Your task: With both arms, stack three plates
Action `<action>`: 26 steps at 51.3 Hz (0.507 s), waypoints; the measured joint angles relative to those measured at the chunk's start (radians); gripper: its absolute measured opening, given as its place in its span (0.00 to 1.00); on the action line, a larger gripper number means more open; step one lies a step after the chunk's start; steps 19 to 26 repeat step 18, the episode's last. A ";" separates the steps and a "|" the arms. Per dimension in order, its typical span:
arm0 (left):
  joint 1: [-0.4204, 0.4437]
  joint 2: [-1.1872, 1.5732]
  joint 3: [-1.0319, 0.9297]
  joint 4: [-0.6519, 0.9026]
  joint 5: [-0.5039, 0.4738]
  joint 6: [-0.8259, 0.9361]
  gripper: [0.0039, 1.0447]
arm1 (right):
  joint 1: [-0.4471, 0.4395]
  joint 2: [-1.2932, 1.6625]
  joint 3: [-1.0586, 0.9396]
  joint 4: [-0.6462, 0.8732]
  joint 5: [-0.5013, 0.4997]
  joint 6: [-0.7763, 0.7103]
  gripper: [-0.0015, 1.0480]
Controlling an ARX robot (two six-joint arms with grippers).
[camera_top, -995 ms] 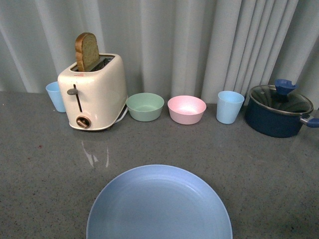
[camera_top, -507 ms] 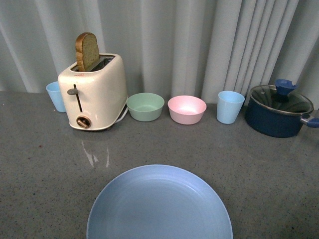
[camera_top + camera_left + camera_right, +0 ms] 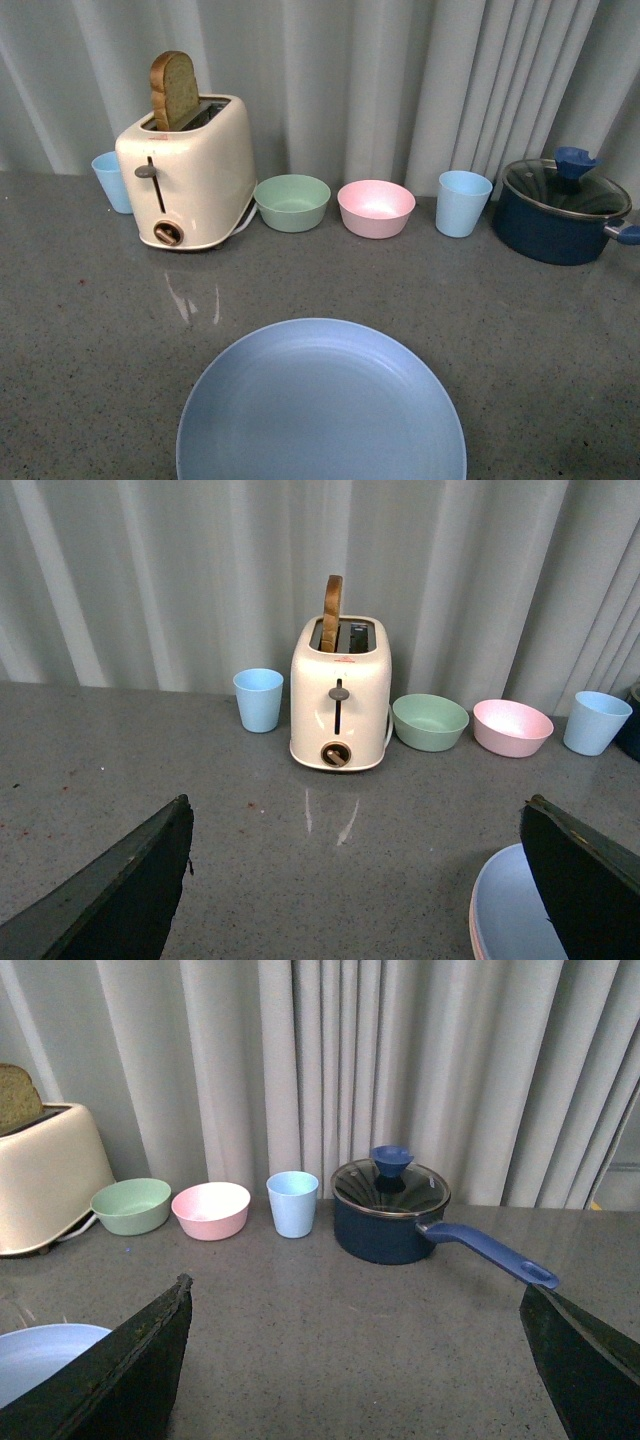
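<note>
A large light blue plate [image 3: 320, 405] lies on the grey counter at the near middle of the front view, where neither arm shows. The left wrist view catches the same plate [image 3: 510, 910] beside one finger, with a thin pink rim [image 3: 471, 925] just under its edge. My left gripper [image 3: 355, 880] is open over bare counter, nothing between its black fingers [image 3: 120, 890]. My right gripper [image 3: 350, 1370] is also open and holds nothing; the blue plate [image 3: 40, 1355] peeks in beyond one of its fingers [image 3: 115, 1375].
Along the curtain at the back stand a blue cup [image 3: 110, 180], a cream toaster [image 3: 190, 170] with a slice of bread, a green bowl [image 3: 292, 202], a pink bowl [image 3: 376, 208], another blue cup [image 3: 463, 202] and a lidded navy pot [image 3: 560, 212] with a long handle [image 3: 490, 1253].
The whole front view has shifted a little, so everything sits slightly higher in the picture. Nothing on the counter has moved relative to the other things.
</note>
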 joint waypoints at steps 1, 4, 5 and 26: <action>0.000 0.000 0.000 0.000 0.000 0.000 0.94 | 0.000 0.000 0.000 0.000 0.000 0.000 0.93; 0.000 0.000 0.000 0.000 0.000 0.000 0.94 | 0.000 0.000 0.000 0.000 0.000 0.000 0.93; 0.000 0.000 0.000 0.000 0.000 0.000 0.94 | 0.000 0.000 0.000 0.000 0.000 0.000 0.93; 0.000 0.000 0.000 0.000 0.000 0.000 0.94 | 0.000 0.000 0.000 0.000 0.000 0.000 0.93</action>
